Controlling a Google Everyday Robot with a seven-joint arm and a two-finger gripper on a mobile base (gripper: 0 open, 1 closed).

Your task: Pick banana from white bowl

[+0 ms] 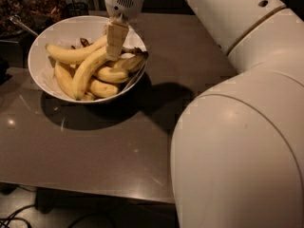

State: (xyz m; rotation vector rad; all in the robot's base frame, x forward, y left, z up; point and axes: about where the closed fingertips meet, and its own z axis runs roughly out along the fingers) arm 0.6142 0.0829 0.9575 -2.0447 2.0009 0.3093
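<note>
The white bowl (71, 30) stands at the table's back left and holds several yellow bananas. The long arched banana (88, 72) runs from the bowl's front wall up toward the middle. My gripper (115, 51) hangs straight down from the top of the camera view into the bowl, its tip at this banana's upper end and covering it. A flatter long banana (71, 55) lies behind it. Shorter bananas (111, 74) lie to the right and beneath.
The bowl sits on a brown table (95, 146) whose front edge runs along the bottom. My white arm (237, 151) fills the right side. Dark containers (42, 4) and a metal handle (21, 25) stand behind the bowl at the left. Cables (14, 220) lie on the floor.
</note>
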